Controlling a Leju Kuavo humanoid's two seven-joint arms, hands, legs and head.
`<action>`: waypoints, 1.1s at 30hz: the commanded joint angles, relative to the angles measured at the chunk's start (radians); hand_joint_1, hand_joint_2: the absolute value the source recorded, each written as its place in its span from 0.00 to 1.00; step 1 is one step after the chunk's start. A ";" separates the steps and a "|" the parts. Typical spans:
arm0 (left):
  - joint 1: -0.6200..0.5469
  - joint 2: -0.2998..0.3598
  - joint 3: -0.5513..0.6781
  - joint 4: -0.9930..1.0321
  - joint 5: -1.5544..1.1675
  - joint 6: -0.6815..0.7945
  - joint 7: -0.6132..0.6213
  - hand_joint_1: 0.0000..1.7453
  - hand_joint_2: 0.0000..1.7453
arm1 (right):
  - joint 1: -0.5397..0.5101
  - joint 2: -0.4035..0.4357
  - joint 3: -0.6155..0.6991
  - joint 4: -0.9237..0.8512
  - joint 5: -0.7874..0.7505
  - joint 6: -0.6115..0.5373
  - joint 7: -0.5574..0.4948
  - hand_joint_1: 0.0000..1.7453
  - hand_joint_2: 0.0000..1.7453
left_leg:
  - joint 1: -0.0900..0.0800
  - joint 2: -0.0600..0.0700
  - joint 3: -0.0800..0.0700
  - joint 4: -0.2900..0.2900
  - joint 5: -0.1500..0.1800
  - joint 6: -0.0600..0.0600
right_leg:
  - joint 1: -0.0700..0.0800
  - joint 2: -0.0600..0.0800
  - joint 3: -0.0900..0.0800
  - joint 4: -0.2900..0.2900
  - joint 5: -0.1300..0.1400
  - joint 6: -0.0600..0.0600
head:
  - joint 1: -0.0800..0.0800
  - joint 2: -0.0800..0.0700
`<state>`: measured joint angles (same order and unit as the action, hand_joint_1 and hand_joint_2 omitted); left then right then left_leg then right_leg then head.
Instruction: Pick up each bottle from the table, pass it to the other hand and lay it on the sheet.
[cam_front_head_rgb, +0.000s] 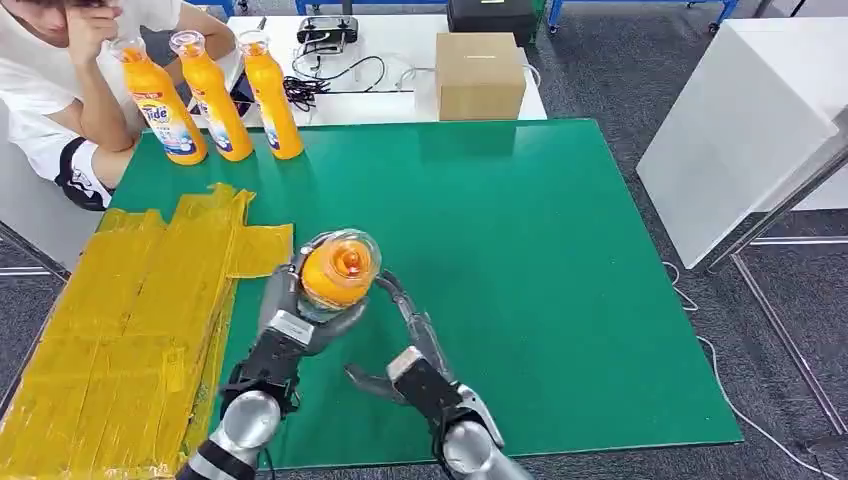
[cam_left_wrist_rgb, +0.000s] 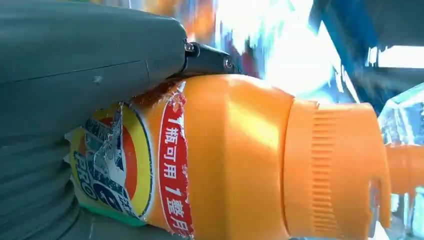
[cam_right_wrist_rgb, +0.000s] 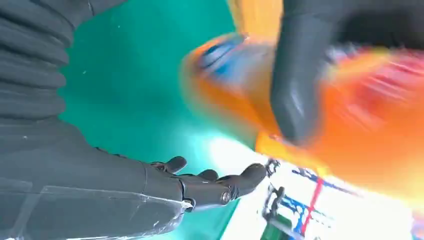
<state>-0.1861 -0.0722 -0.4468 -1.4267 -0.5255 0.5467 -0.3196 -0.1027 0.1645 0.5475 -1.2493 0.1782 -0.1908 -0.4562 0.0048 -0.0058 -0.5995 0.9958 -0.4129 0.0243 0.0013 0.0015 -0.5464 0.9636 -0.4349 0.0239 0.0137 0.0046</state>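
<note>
Left hand (cam_front_head_rgb: 300, 318) wrapped around bottle (cam_front_head_rgb: 340, 268), cap up, above green table (cam_front_head_rgb: 520, 250). Right hand (cam_front_head_rgb: 415, 365) just right, fingers spread, holding nothing. Yellow sheet (cam_front_head_rgb: 130, 330) left.

Held bottle (cam_front_head_rgb: 340, 270) seen cap-on in head view; its body and label hidden behind cap and left hand (cam_front_head_rgb: 300, 320). Left wrist view: bottle's base covered by the hand's grey cover, nozzle tip cut off at frame edge, label partly hidden. Right wrist view: bottle (cam_right_wrist_rgb: 350, 115) badly motion-blurred, label unreadable; right hand (cam_right_wrist_rgb: 200, 182) fingertips sharp, contact with bottle cannot be told. Seated person (cam_front_head_rgb: 60, 90) cut off by head view's edge. Yellow sheet (cam_front_head_rgb: 120, 350) runs out of frame.
</note>
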 joint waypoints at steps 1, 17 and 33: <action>-0.052 0.106 0.252 0.126 -0.874 0.079 0.412 1.00 1.00 | 0.174 -0.113 -0.229 -0.422 -0.045 0.093 0.019 0.00 0.00 | 0.000 -0.001 0.003 -0.001 -0.001 -0.001 | 0.000 -0.001 0.003 0.000 -0.001 0.000 | 0.000 0.000; -0.241 0.181 0.290 0.569 -1.042 -0.060 0.534 1.00 1.00 | 0.195 -0.100 -0.331 -0.443 -0.134 0.153 0.006 0.00 1.00 | 0.001 -0.001 0.005 -0.001 0.000 -0.002 | 0.000 -0.002 0.005 -0.001 -0.001 0.000 | 0.000 0.000; -0.262 0.115 0.307 0.726 -0.897 -0.033 0.424 0.00 1.00 | 0.194 -0.097 -0.329 -0.422 -0.127 0.150 0.021 0.00 1.00 | 0.000 -0.001 0.004 -0.001 0.001 -0.001 | 0.000 -0.002 0.004 -0.001 -0.001 0.000 | 0.000 0.000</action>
<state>-0.3885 0.1045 -0.1602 -0.8812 -1.5407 0.4994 0.1987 0.1042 0.0706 0.2392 -1.6976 0.0473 -0.0366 -0.4509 0.0051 -0.0048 -0.5990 0.9958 -0.4117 0.0232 0.0014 0.0013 -0.5464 0.9637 -0.4344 0.0238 0.0137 0.0046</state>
